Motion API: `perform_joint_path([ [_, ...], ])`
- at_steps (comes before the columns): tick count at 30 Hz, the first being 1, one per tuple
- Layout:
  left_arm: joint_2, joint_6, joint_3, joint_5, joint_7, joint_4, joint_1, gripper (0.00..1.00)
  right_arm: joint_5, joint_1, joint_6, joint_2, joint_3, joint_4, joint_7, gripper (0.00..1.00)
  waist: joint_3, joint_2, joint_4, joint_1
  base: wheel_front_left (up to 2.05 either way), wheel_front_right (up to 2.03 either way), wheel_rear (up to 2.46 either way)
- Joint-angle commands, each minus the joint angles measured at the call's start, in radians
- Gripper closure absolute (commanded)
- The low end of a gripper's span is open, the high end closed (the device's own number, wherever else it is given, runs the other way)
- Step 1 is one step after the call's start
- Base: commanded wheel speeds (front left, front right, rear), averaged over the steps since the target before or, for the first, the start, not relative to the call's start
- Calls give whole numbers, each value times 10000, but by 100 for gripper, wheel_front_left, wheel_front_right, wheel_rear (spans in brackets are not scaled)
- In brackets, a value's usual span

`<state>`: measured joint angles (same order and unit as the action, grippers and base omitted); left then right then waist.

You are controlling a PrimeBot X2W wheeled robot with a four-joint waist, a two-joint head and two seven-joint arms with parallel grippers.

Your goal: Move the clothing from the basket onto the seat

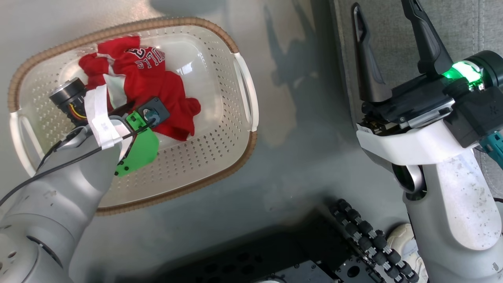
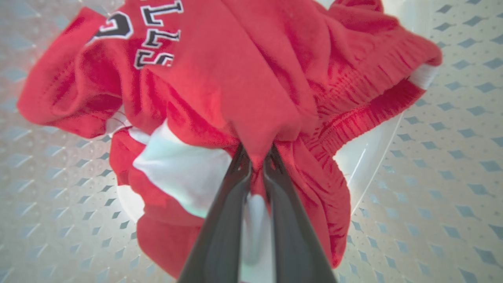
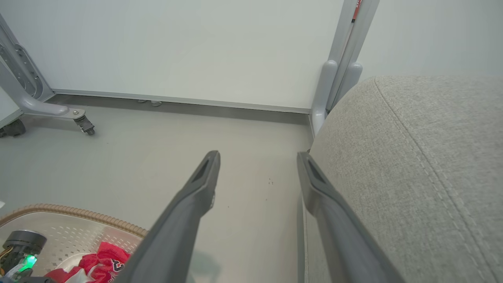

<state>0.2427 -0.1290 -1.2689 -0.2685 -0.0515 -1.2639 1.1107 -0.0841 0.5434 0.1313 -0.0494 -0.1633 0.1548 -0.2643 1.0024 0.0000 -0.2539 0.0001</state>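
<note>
The clothes [image 1: 157, 86] lie bunched in the basket [image 1: 129, 26], soft, light and floppy. Our left hand [image 2: 257, 153] pinches a middle fold, so we expect the ends to dangle. Our right hand [image 3: 258, 157] gapes wide beside the seat [image 3: 412, 157].
</note>
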Motion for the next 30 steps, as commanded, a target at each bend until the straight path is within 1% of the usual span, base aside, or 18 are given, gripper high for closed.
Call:
perform_joint_path([
  [1, -35, -25, -29, -133, -140, 68, -138, 100, -20, -18, -10, -20, 21, -54, -2, 0, -268, 0, 118, -1, 0, 0, 0],
  [9, -416, -25, -84, -529, -1105, 369, -467, 100, 72, -217, -10, -22, 86, -420, -2, 0, -1293, 0, 550, -1, 0, 0, 0],
  [14, -675, -25, -109, -544, -1646, 562, -875, 100, 188, -424, -10, -25, 127, -731, -2, 0, -2230, 0, 865, -1, 0, 0, 0],
  [20, -962, -25, -121, -894, -2036, 936, -1402, 100, 350, -889, -10, -25, 277, -1105, -2, 0, -3463, 0, 1323, -1, 0, 0, 0],
  [26, -1034, -25, -117, -1408, -2156, 1629, -1812, 100, 443, -1414, -10, -26, 302, -1464, -2, 0, -4596, 0, 1738, -1, 0, 0, 0],
  [30, -828, -25, 140, -1699, -2150, 2540, -2087, 100, 509, -1765, -10, -28, 360, -1649, -2, 0, -5333, 0, 1980, -1, 0, 0, 0],
])
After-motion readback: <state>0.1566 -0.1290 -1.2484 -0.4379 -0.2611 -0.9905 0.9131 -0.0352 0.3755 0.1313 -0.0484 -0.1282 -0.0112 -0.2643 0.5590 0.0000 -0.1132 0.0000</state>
